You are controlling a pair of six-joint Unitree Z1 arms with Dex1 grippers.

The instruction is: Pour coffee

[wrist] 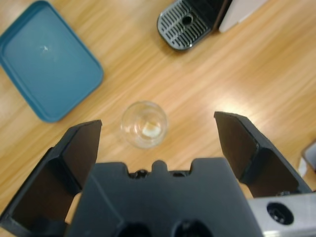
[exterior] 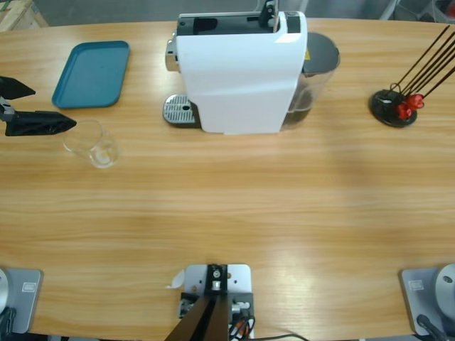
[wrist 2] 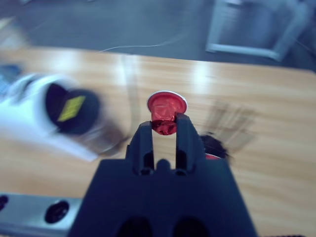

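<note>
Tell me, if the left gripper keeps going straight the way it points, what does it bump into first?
Probably the empty clear glass. The left gripper is open, and the glass stands just ahead between its jaws, on the wooden table. How far apart they are is hard to tell.

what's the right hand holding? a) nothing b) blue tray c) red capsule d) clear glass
c: in the right wrist view the right hand is shut on a red capsule, while the clear glass stands free on the table below the open left hand.

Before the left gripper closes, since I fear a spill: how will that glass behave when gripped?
The glass looks thin, clear and smooth, so probably slippery and fragile. It appears nearly empty, so likely light and easily nudged. The left gripper is open above it.
</note>
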